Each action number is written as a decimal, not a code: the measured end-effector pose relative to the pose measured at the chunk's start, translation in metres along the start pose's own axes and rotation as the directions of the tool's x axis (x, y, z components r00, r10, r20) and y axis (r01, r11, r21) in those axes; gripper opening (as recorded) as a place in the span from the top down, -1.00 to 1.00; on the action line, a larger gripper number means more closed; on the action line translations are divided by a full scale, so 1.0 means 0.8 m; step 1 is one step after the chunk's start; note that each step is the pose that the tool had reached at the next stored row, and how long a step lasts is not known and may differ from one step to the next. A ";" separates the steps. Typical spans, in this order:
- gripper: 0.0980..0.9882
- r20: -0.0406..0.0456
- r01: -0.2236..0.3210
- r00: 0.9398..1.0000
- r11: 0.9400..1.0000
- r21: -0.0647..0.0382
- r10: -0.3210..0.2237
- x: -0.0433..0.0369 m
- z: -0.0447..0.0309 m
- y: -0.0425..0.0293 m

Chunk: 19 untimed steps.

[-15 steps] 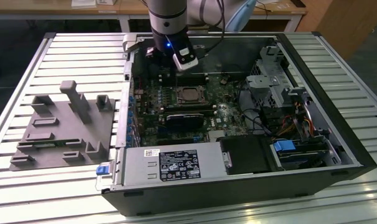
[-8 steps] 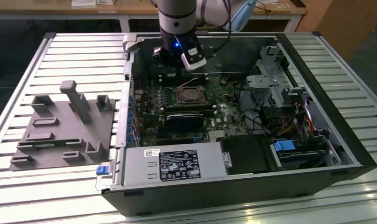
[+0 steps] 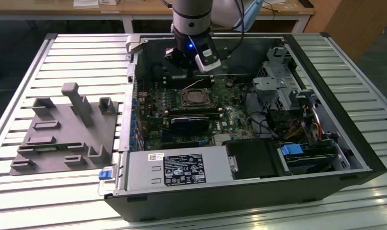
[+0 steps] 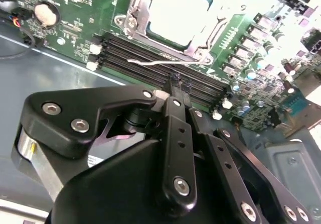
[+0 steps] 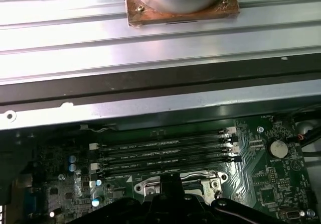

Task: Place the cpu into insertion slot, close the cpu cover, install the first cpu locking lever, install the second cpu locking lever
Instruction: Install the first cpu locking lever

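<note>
Hand, fingers together and empty, hangs beside the loose lever; cpu and cover look seated, so latching likely needs a downward push.

The open computer case lies on the slatted table, and a fixture block lies beside it on the exterior view's left. Inside, the cpu sits in the insertion slot on the motherboard. The memory slots run just beside it, with the gripper above them.
</note>
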<state>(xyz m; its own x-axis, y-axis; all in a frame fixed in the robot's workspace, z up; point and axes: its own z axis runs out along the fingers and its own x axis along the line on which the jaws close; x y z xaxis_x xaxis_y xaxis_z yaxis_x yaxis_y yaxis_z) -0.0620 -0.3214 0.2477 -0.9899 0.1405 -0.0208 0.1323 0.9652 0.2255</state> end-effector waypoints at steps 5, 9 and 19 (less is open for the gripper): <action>0.99 0.020 0.005 1.000 1.000 -0.001 -0.005 0.000 0.0027 -0.0007; 0.99 0.051 0.012 0.999 1.000 -0.005 -0.011 0.002 0.0053 -0.0014; 0.99 0.129 0.030 0.991 0.999 -0.015 -0.028 0.007 0.0123 -0.0037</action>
<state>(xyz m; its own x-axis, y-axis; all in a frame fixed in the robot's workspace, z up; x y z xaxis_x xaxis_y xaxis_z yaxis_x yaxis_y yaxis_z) -0.0674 -0.3213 0.2374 -0.9783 0.1405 -0.1522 0.1014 0.9656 0.2396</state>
